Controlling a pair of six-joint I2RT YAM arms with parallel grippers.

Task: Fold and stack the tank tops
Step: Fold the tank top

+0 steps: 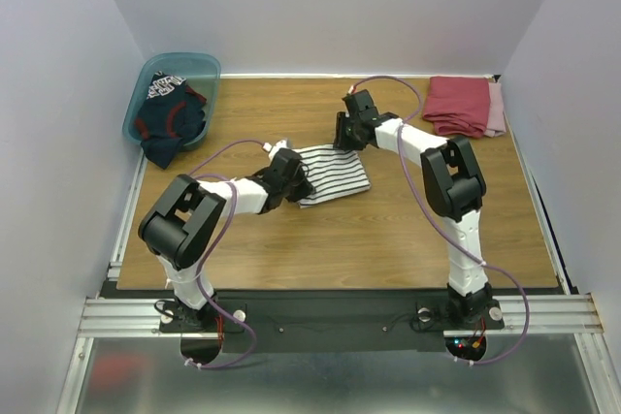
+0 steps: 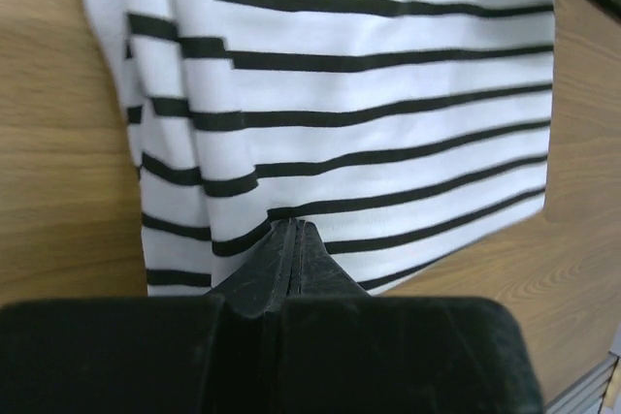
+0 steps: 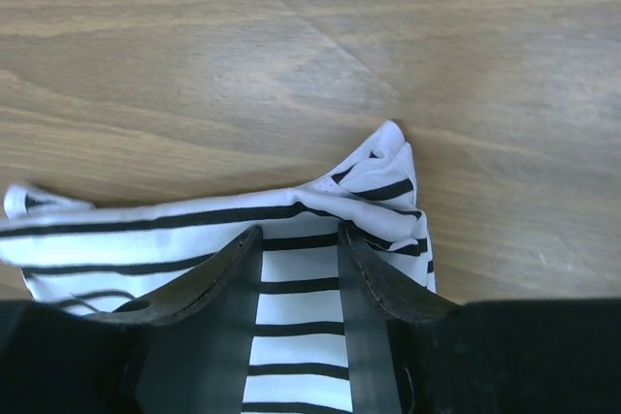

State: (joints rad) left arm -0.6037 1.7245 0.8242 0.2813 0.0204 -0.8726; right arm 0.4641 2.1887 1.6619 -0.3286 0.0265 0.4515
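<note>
in the top view my own arms cover the left edge and the far edge of the striped tank top, so its full outline is not visible, and each wrist view cuts it off. my left gripper is closed tight, and its tips meet on the hem. i cannot tell if any cloth is pinched between them. my right gripper stands partly apart, one finger at each side of a strip of cloth near the rumpled far edge, and it clamps nothing. the top is white with thin dark stripes, folded small, in the middle of the wooden table. the navy tank top with red trim lies crumpled in the teal bin at the far left. its lettering is too small to read.
</note>
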